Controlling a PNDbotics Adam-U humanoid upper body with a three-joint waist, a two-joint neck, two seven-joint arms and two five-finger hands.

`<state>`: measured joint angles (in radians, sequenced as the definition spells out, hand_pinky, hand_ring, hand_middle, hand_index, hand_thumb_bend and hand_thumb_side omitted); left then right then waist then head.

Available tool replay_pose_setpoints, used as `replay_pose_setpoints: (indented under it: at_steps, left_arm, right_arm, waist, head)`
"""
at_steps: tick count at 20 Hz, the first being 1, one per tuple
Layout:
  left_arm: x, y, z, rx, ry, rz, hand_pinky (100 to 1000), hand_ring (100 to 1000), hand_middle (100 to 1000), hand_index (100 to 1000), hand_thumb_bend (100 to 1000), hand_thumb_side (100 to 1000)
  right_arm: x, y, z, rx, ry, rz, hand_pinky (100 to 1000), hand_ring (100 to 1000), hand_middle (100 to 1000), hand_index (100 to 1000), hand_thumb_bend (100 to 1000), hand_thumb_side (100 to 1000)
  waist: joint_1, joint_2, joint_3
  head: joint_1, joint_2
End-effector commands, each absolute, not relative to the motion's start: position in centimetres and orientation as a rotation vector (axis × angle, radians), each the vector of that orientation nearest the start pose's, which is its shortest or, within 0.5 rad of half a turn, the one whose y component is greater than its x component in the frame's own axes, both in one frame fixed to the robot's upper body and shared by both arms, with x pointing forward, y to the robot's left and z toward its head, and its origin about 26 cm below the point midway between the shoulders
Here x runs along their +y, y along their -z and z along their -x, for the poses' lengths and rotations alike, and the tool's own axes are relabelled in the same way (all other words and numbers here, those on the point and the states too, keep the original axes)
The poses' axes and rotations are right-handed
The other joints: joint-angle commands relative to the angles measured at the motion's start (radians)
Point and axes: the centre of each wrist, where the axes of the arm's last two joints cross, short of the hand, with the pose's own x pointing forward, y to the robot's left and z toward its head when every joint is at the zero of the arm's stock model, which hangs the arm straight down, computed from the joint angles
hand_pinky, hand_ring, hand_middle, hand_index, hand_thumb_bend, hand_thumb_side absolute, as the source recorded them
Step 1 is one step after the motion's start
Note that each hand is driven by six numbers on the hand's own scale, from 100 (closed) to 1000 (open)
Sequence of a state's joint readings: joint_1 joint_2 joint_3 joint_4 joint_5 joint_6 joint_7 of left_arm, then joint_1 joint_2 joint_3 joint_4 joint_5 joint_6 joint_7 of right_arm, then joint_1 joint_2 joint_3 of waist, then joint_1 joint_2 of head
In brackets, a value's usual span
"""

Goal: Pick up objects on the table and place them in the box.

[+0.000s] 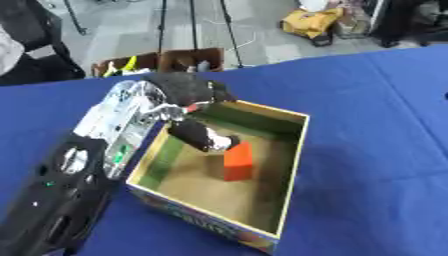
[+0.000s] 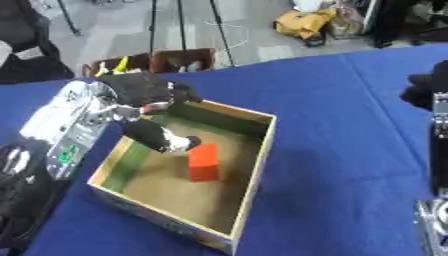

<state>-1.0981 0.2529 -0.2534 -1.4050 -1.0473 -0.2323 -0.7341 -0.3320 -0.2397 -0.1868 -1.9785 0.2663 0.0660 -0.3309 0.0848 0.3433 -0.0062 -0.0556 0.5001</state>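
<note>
Nearest us, our left hand (image 1: 197, 132) reaches into the open cardboard box (image 1: 293, 150) mid-frame, fingers uncurled just beside the orange block (image 1: 238, 161) inside; withdrawing carelessly could snag it.

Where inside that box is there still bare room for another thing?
The box floor is bare in its near half, between the orange block and the near wall, and along the right wall. The middle is crowded: the left hand hangs there, right beside the block.
</note>
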Motion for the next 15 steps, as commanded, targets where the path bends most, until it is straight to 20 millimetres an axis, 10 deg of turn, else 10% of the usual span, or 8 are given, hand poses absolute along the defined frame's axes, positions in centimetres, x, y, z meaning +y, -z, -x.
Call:
replay_pose_setpoints:
  at_steps: [1,3,15]
  left_arm:
    - [13.8,-35.6,-39.3,2.243,-2.361,1.264,523,775,861,991,234,954]
    - [15.1,-36.1,-38.2,2.355,-2.288,1.21,452,731,810,954,100,935]
    - [22.1,-33.7,-30.7,3.008,-1.774,0.935,311,615,690,887,100,977]
  right_arm:
    - [-29.4,-21.6,-30.0,-2.289,0.118,0.765,704,602,529,654,493,1000]
    - [-29.5,-21.6,-29.9,-2.288,0.122,0.771,704,602,529,654,493,1000]
    - [-29.8,-22.0,-29.9,-2.3,0.152,0.795,703,602,529,654,496,1000]
  waist:
    - [-0.007,-0.028,0.005]
    - [-0.008,-0.027,0.01]
    - [-0.034,-0.007,0.054]
  head:
    - [-0.011,0.002]
    - [-0.019,0.002]
    - [-0.063,0.003]
